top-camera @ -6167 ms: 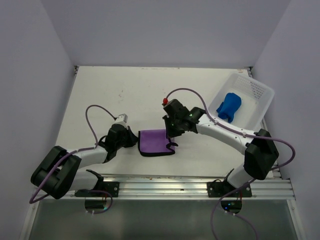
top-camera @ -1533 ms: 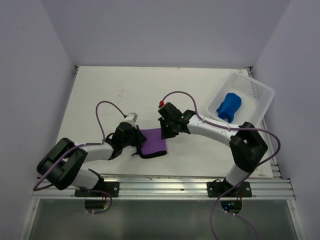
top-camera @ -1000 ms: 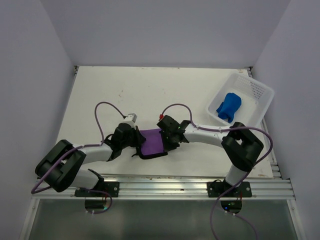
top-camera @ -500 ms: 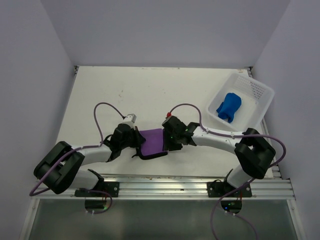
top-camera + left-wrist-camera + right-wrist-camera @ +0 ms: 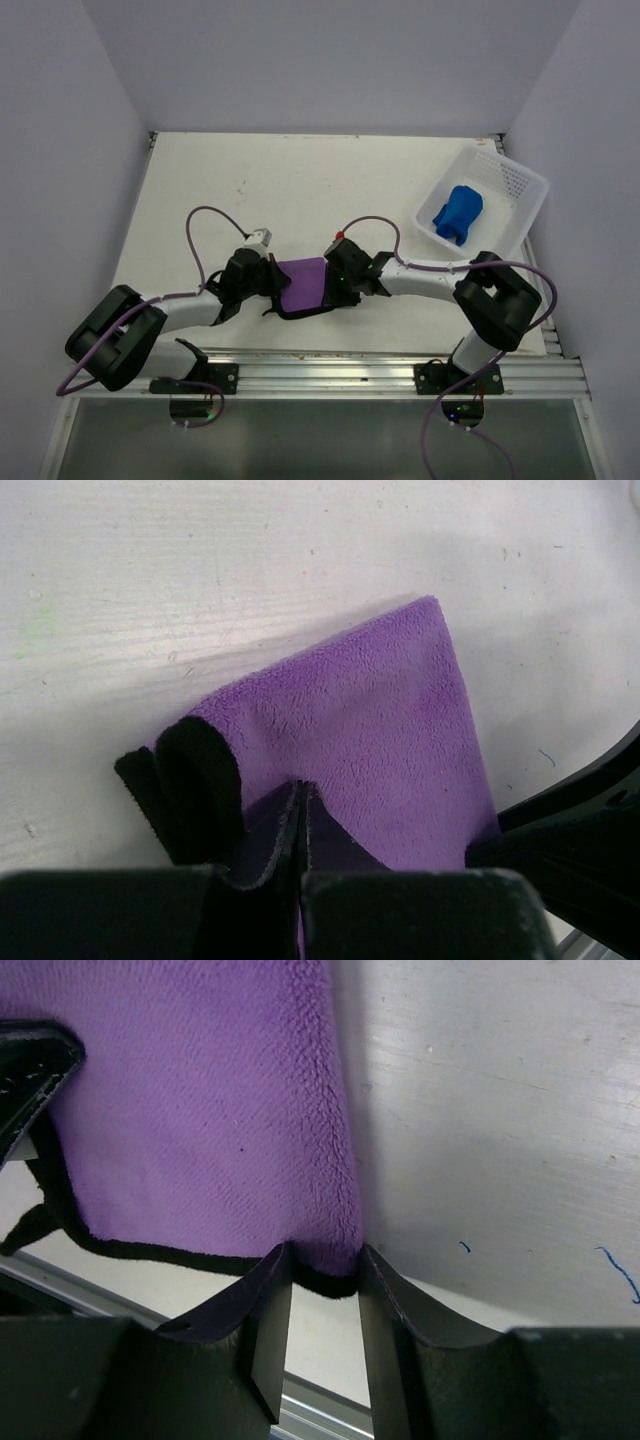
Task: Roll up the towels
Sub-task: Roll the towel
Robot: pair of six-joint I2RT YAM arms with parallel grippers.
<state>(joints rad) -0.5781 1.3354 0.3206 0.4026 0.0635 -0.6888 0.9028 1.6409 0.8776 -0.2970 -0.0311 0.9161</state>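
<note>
The purple towel (image 5: 305, 283) lies folded on the white table near the front, between my two grippers. In the left wrist view the purple towel (image 5: 390, 710) has a black rolled edge (image 5: 190, 790) at its left. My left gripper (image 5: 272, 287) is shut, pinching that side of the cloth (image 5: 300, 815). My right gripper (image 5: 338, 290) is closing on the towel's near right corner, and its black trim fills the gap between the fingers (image 5: 325, 1272). The blue towel (image 5: 458, 213) sits bunched in the white basket (image 5: 515, 180) at the far right.
The metal rail (image 5: 330, 365) runs along the table's near edge, just in front of the towel. Grey walls enclose the table (image 5: 300, 180) on the left, back and right. The right gripper's black body (image 5: 575, 825) shows at the lower right of the left wrist view.
The left gripper moved right onto the towel's left edge and the towel became narrower. The right gripper slid from the towel's far right side down to its near right corner.
</note>
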